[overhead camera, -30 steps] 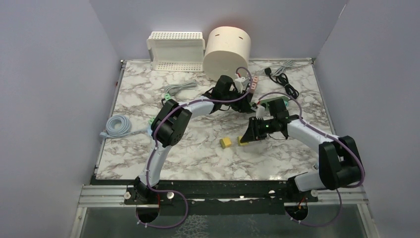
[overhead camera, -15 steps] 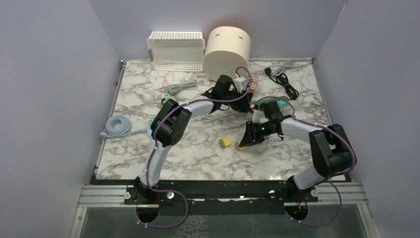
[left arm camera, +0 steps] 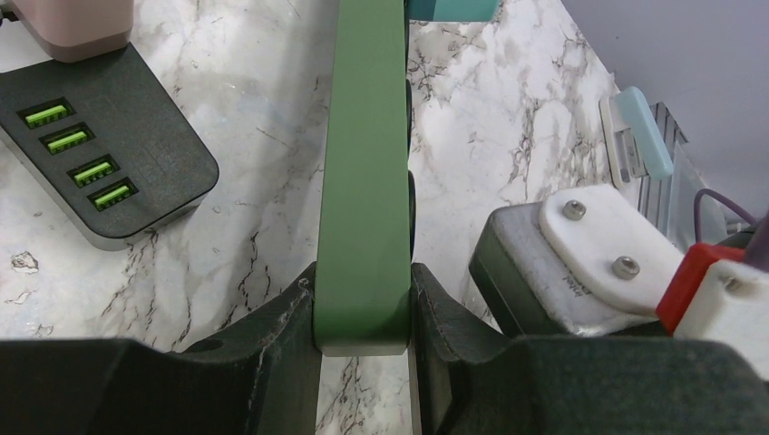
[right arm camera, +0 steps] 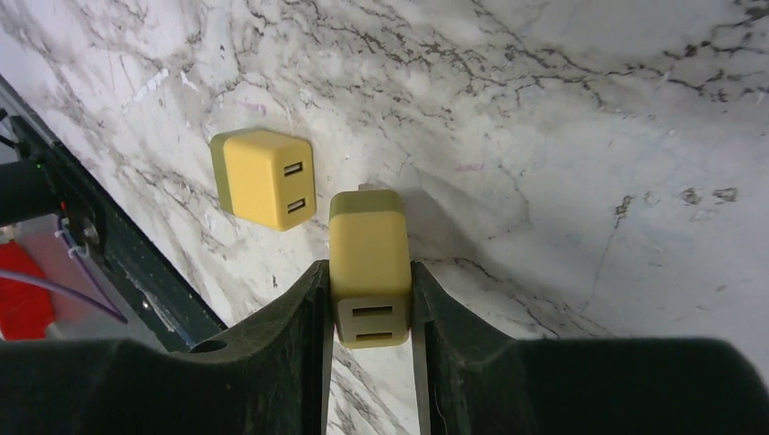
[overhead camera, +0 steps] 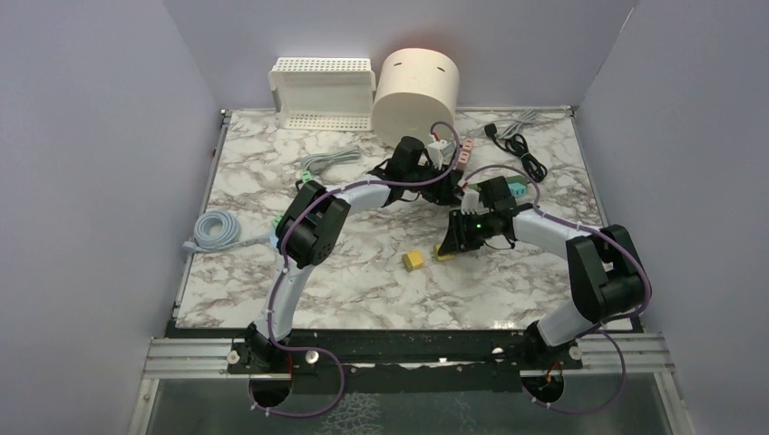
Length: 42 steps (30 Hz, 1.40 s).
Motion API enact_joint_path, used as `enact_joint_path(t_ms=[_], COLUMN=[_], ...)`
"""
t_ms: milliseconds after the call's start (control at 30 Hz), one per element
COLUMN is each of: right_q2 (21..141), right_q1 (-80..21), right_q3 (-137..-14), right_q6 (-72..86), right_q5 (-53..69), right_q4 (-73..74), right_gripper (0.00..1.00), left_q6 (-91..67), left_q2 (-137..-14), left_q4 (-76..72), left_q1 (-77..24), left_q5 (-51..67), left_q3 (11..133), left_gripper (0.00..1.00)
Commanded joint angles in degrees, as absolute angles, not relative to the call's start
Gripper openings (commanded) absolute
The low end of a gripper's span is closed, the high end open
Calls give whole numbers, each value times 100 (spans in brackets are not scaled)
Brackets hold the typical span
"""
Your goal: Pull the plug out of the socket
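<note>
While the marble table (overhead camera: pixel 272 272) carries cables and bins along its far edge, the work sits near its middle, where both arms meet. The left gripper (left arm camera: pixel 363 292) is closed tight on the green socket strip (left arm camera: pixel 363 163), a finger pressed on each long side, holding it on edge above the marble. Beside it lies a black USB hub (left arm camera: pixel 100 154) with four green ports, apart from the strip.

The right gripper (right arm camera: pixel 367 283) is closed narrowly on the yellow plug (right arm camera: pixel 367 272), a small two-port charger cube pinched on its flat sides. The plug is well apart from the strip, low over the table in front of it. Whether its far end touches the marble cannot be told. A second yellow cube (right arm camera: pixel 263 177) lies loose on the table just beside it.

Judging by this, the pull itself looks done: the plug is out of the socket and the step in hand is setting it down. The next move calls for lowering it until it rests, opening the fingers, then lifting straight away so the cube is not dragged into its neighbour.
</note>
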<state>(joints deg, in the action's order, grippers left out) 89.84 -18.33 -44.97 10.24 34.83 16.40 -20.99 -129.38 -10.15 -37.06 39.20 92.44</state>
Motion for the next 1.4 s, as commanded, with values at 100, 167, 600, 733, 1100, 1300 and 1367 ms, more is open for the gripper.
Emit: enact_joint_path(t_ms=[100,167,600,733,1100,1300,1367], right_q2=[8932,8936,8518,8009,6039,6747,7041], right_q1=[-1854,-1854,-1854,-1846,-321,1266,1541], right_q3=[-4687,-4675,-4673,-4759,-4461,-4090,-3931], right_q6=[1115,1118,1059,1223,3296,4437,4807], right_q5=[2969,2920,2302,1685,667,1966,2229], right_q4=[1412,1409,1538,1613,1370,1407,1248], right_gripper=[41,46,74,76,100,100,98], left_q6=[-2118,-2111,-2136,-2119,-2279,-2247,-2217], left_q2=[-12974,-12985,-13021,-12995,-12800,-12724,-12683], left_q4=[-1324,-1316,-1297,-1294,-1706,-1745,-1740], left_q1=[-3621,-3621,-3611,-3604,-3613,-3630,-3638], left_q5=[4021,4032,4102,4097,4017,3986,3962], left_q3=[9265,9261,9315,9278,8862,8783,8737], left_gripper=[0,0,0,0,0,0,0])
